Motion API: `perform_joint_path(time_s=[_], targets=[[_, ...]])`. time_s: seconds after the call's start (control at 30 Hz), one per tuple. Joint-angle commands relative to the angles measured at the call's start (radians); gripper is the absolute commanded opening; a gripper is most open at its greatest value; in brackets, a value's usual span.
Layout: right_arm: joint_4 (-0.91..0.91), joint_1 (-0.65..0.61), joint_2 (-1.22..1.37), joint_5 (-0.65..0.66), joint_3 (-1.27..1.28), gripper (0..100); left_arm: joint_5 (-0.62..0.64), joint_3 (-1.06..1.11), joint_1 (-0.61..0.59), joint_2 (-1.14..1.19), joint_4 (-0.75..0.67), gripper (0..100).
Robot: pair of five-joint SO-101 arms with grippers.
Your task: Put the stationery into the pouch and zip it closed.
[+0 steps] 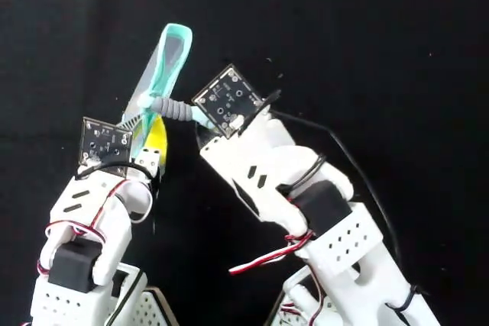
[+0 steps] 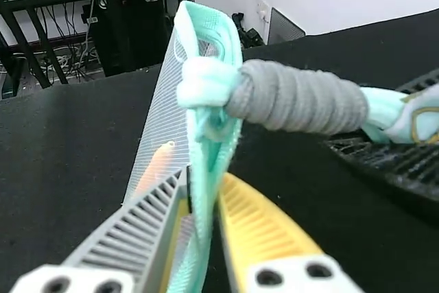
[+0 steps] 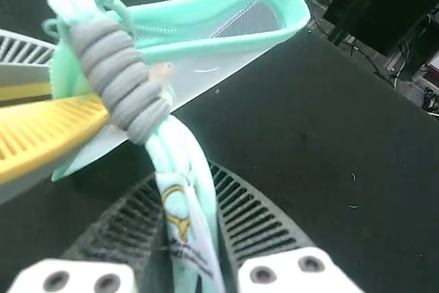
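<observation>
The left gripper [image 2: 204, 200] clamps the mint pouch [image 2: 164, 121] by its near end (an anchor, I judge), so the right gripper [image 3: 185, 197], clenched on the grey-wrapped zip pull [image 3: 120, 73], pulls against resistance.

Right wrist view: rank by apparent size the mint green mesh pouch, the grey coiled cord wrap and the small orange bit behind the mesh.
1. Mint green mesh pouch
2. Grey coiled cord wrap
3. Small orange bit behind the mesh
The wrap lies nearer the camera, which inflates it.
</observation>
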Motion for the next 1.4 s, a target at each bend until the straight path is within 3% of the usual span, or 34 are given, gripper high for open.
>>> perform_joint_path(time_s=[0.0,0.37,0.53,0.83,1.13,1.37], targets=[[0.002,-0.012,-0.021,-0.002,-0.002,1.3,0.000,-0.047,0.015,-0.006,0.005,15],[0.003,-0.009,-0.021,-0.002,-0.001,1.3,0.008,-0.047,0.013,-0.006,0.003,3],[0.038,-0.015,-0.024,-0.006,-0.021,1.7,-0.012,-0.038,0.013,-0.006,0.005,3],[0.157,-0.078,-0.142,-0.002,-0.094,18.0,-0.015,-0.021,0.021,-0.006,0.005,3],[-0.037,-0.141,-0.067,-0.005,-0.047,18.0,-0.011,-0.030,0.015,-0.006,0.038,3],[-0.069,-0.141,0.022,-0.003,-0.081,18.0,-0.014,-0.022,0.015,-0.006,0.044,3]])
